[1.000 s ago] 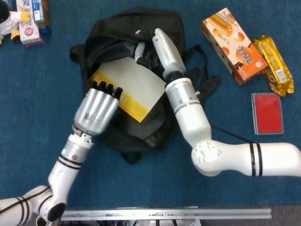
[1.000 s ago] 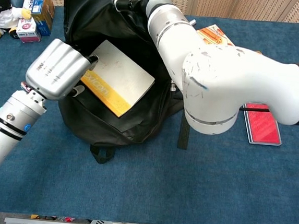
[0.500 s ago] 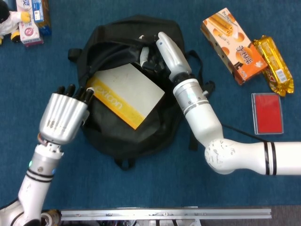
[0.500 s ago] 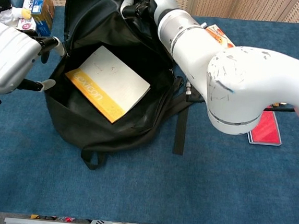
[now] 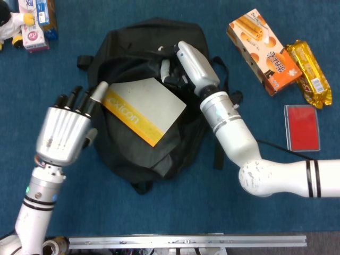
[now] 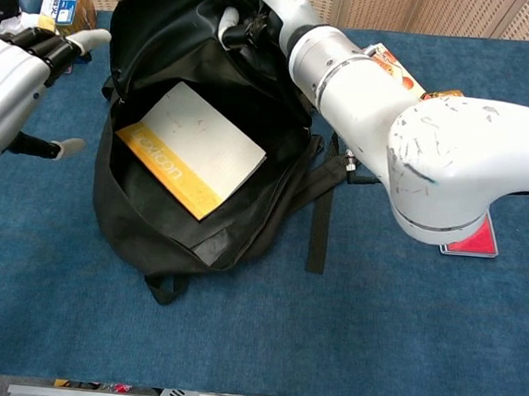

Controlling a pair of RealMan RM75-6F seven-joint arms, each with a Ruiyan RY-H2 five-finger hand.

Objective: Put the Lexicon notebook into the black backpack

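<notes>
The Lexicon notebook [image 5: 144, 108] [image 6: 190, 147], white with a yellow band, lies flat inside the mouth of the black backpack [image 5: 133, 154] [image 6: 150, 234]. My left hand [image 5: 64, 133] [image 6: 6, 83] is open at the bag's left side, fingers spread, clear of the notebook. My right hand [image 5: 183, 61] [image 6: 253, 12] grips the backpack's upper rim and holds the flap up. One pale fingertip shows against the black fabric.
An orange snack box [image 5: 263, 50] and a yellow wrapped snack [image 5: 309, 73] lie at the far right, with a red card case [image 5: 302, 127] [image 6: 470, 236] below them. Small boxes and a plush toy [image 5: 24, 24] [image 6: 21, 10] sit at the far left. Blue cloth covers the table.
My left hand let go of the notebook and drew back to the left, fingers spreading. The notebook settled inside the bag. My right hand kept hold of the rim, shifting slightly right.
</notes>
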